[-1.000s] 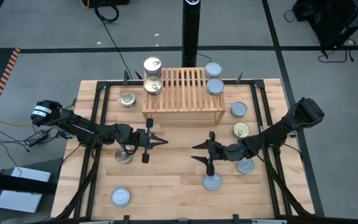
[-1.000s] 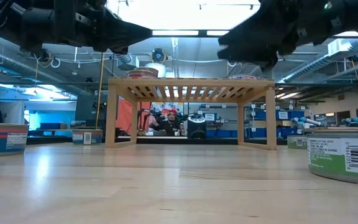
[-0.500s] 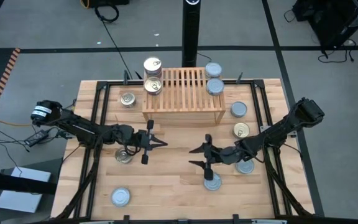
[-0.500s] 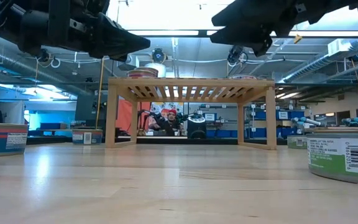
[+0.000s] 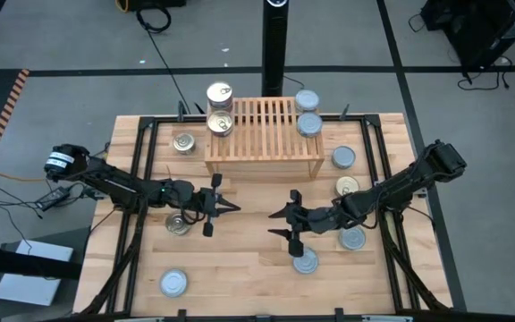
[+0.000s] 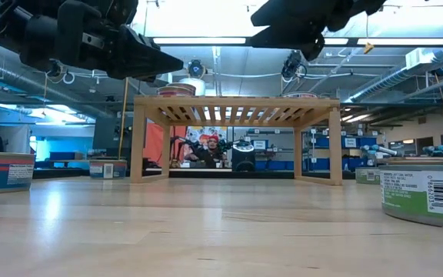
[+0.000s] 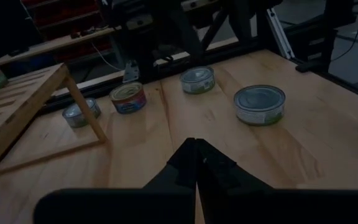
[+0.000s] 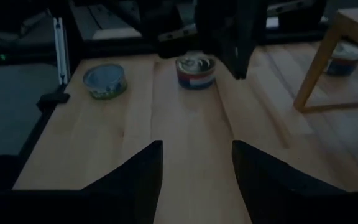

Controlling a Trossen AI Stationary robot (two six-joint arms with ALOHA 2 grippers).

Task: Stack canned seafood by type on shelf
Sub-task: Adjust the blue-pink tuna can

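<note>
The light-wood shelf (image 5: 262,134) stands at the table's far middle. On its left end sit two gold-lidded tins (image 5: 219,109), on its right end two blue-silver tins (image 5: 308,112). More tins lie on the tabletop: gold ones (image 5: 183,142) (image 5: 178,224) (image 5: 348,187) and blue-silver ones (image 5: 173,283) (image 5: 305,261) (image 5: 353,238) (image 5: 343,157). My left gripper (image 5: 226,206) hovers shut and empty left of the table's middle. My right gripper (image 5: 277,224) hovers open and empty right of the middle, above the table, with the tin (image 5: 305,261) near its near side.
Bare wood lies between the two grippers and in front of the shelf (image 6: 235,138). A black frame rail (image 5: 141,179) runs along each side of the table. A dark post (image 5: 275,45) stands behind the shelf. People sit in the room beyond (image 6: 206,150).
My right gripper has risen and drifted toward the table's left, closer to my left gripper, staying open. My left gripper has tipped its fingertips slightly downward without shifting place. No tin has moved.
</note>
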